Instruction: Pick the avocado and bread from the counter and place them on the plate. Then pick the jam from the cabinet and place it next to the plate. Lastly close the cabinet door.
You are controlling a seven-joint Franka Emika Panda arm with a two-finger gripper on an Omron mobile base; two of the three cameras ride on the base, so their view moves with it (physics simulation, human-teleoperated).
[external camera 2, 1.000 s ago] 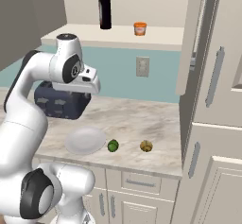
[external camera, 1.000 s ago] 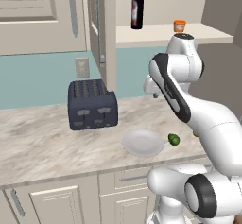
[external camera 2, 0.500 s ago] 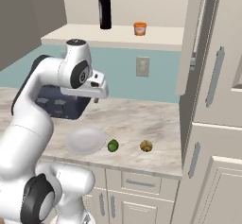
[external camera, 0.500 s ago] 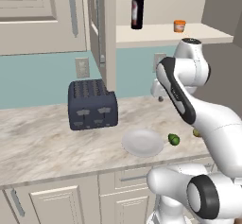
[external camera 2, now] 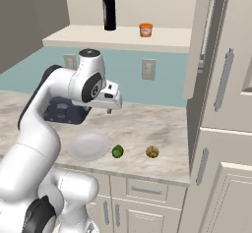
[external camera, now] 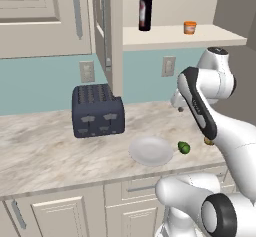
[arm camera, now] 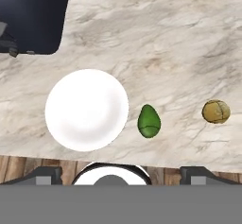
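On counter (arm camera: 189, 43), avocado (arm camera: 149, 121) betw plate (arm camera: 86, 109) & bread (arm camera: 216, 111) — narrow end away from pincer (arm camera: 120, 173) — jaws apart

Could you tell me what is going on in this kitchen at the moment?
A white robot arm is raised above the counter with its fingers spread open and holding nothing. Below it, the white plate is bare; the avocado lies just beside it and the bread a little farther along. The jam sits on the shelf of the cabinet near a wine bottle, and the cabinet door is open. Nothing has been placed yet.
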